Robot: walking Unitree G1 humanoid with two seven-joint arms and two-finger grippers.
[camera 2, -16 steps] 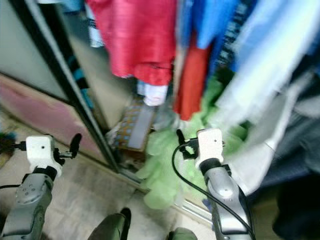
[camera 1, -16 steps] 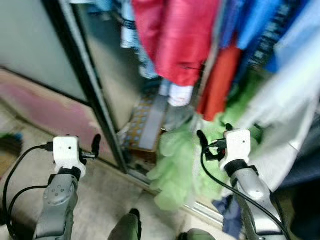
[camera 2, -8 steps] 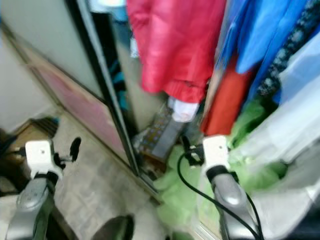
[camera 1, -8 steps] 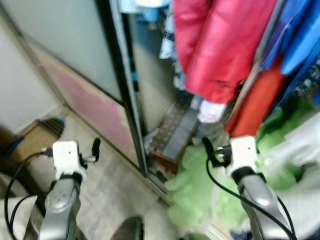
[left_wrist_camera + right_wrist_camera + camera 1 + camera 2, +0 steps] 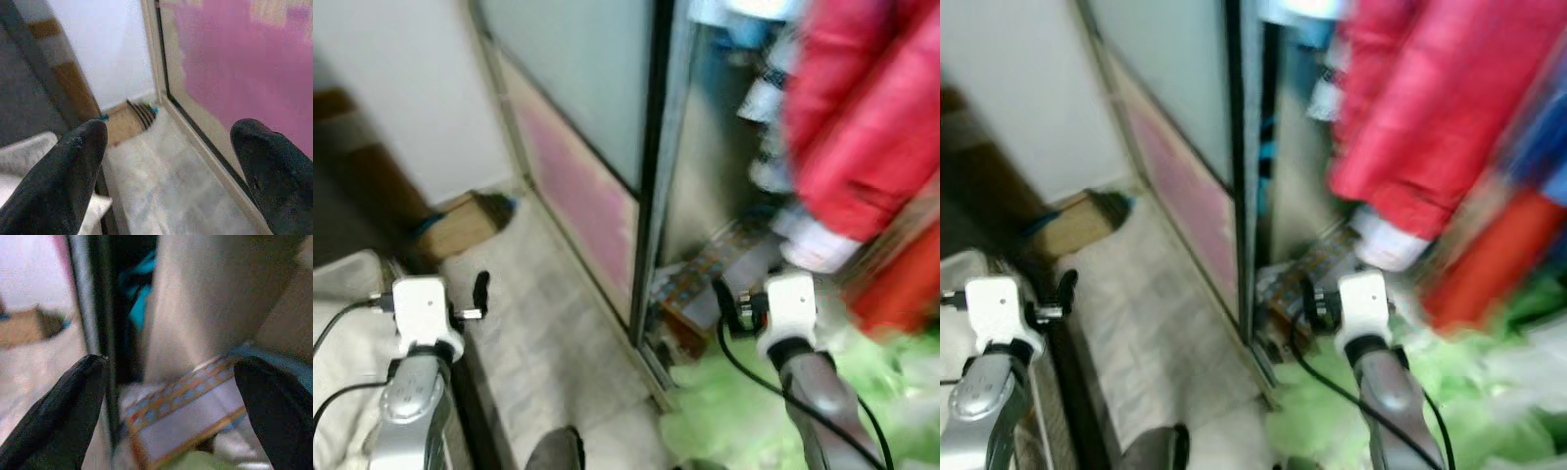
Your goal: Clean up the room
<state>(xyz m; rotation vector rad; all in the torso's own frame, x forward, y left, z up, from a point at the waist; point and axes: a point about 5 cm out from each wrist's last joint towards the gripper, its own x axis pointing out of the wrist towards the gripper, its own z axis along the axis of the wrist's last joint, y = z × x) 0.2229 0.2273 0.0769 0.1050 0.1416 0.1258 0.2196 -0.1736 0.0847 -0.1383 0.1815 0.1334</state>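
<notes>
Green fabric [image 5: 754, 421] is being left heaped at the wardrobe door frame [image 5: 651, 176] as the view is swung leftward; left gripper [image 5: 171, 161] and right gripper [image 5: 171, 401] are being held spread apart, empty.

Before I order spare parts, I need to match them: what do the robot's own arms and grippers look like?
Each arm is a silver-grey tube ending in a boxy white wrist block, with black cables looping back along it. The left gripper and right gripper each have two long, matte black fingers with rounded tips. No markings are legible through the blur.
</notes>
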